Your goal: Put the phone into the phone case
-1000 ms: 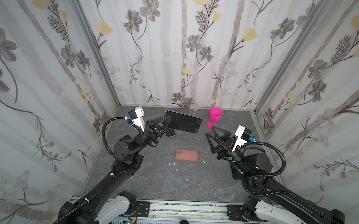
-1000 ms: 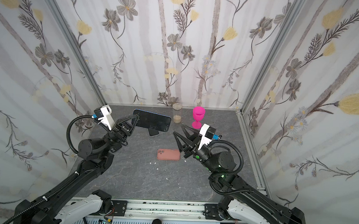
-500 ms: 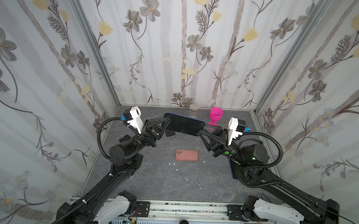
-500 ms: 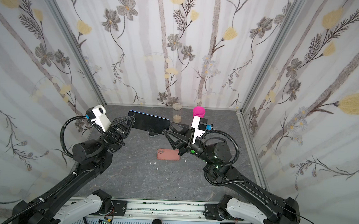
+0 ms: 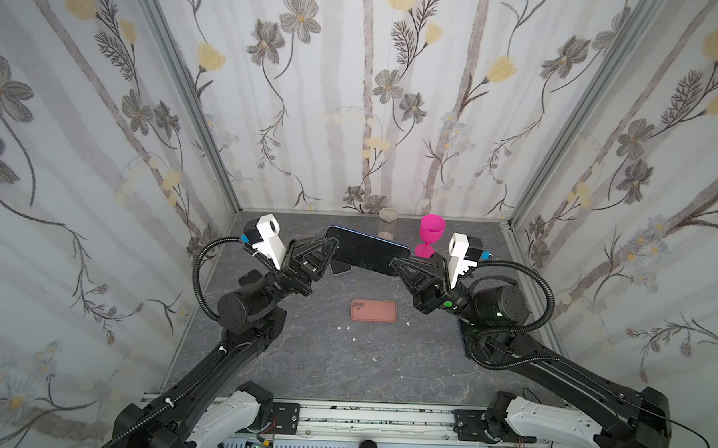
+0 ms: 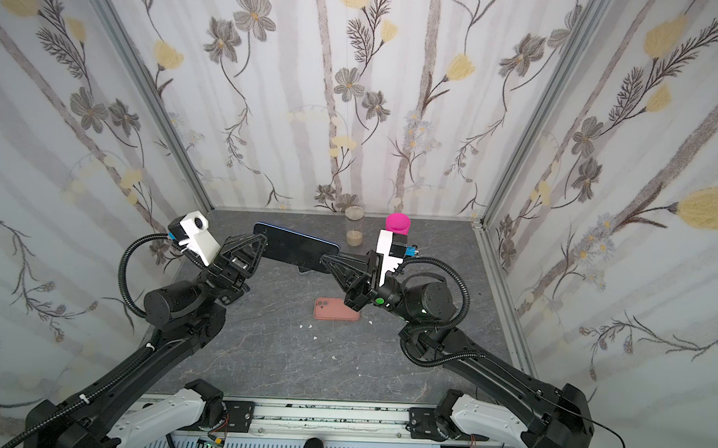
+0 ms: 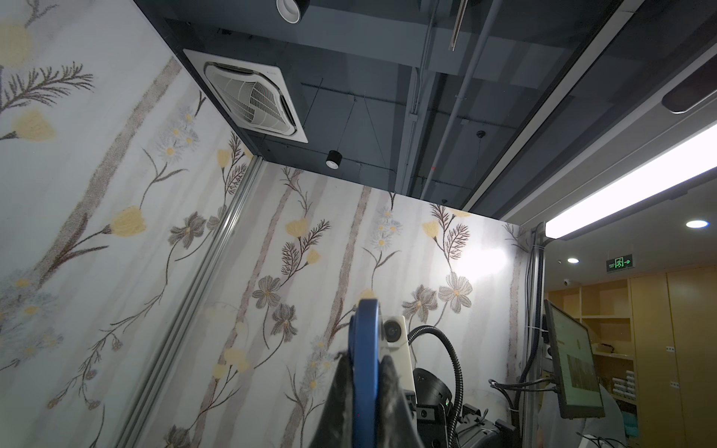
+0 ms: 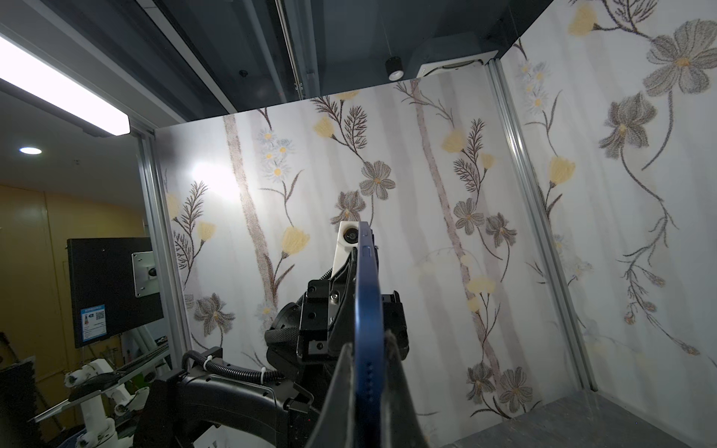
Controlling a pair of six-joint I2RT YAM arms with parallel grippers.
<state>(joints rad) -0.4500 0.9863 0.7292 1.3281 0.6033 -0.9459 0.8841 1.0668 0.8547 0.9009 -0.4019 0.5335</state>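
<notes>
Phone (image 5: 366,256): aloft, left jaws, right jaws clamped on its ends; phone case (image 5: 373,310) at six o'clock. Risk: mistimed release drops it.

The table (image 5: 322,356) (image 6: 281,354) is a dark grey, marble-veined slab walled in on 3 sides. Near its middle a salmon-pink phone case (image 5: 373,310) (image 6: 336,308) lies flat, its camera cut-out toward the left in both top views. A few white crumbs (image 5: 344,327) (image 6: 304,326) are scattered just in front of it. Toward the back wall 2 vessels stand upright and apart: a clear glass (image 5: 386,233) (image 6: 354,235) with something tan at its bottom, and to its right a bright pink goblet (image 5: 431,234) (image 6: 397,223).
</notes>
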